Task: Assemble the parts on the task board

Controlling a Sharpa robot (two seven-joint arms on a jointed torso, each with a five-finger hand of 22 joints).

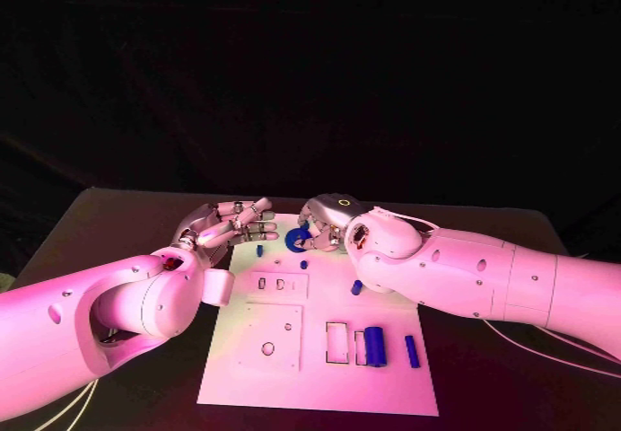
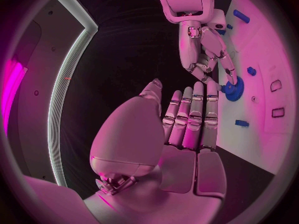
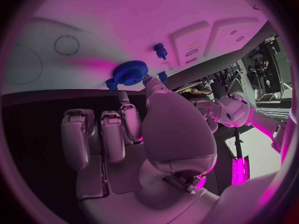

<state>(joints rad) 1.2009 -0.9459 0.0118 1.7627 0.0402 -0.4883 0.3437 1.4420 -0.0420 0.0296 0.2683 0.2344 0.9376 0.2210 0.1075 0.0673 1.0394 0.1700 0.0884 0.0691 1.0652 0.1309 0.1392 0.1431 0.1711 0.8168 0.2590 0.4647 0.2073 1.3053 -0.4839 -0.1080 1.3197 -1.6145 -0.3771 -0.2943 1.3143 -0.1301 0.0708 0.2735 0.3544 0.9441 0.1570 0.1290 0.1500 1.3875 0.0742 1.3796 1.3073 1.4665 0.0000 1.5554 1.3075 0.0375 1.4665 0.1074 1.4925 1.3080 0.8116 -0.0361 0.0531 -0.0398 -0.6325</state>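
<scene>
Here the right hand (image 1: 330,224) pinches the blue gear (image 1: 298,239) at the task board's (image 1: 324,382) far edge, best lowered level onto its peg; left hand (image 1: 233,224) open, holding nothing.

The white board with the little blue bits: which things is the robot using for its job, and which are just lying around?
For the job:
- task board
- blue gear, touched by the right hand
- blue block
- blue rod
- small blue pegs
- left hand, holding nothing

Just lying about:
- black table
- white cables

Left hand (image 1: 231,224) open, fingers straight; right hand (image 1: 327,224) fingertips down.
</scene>
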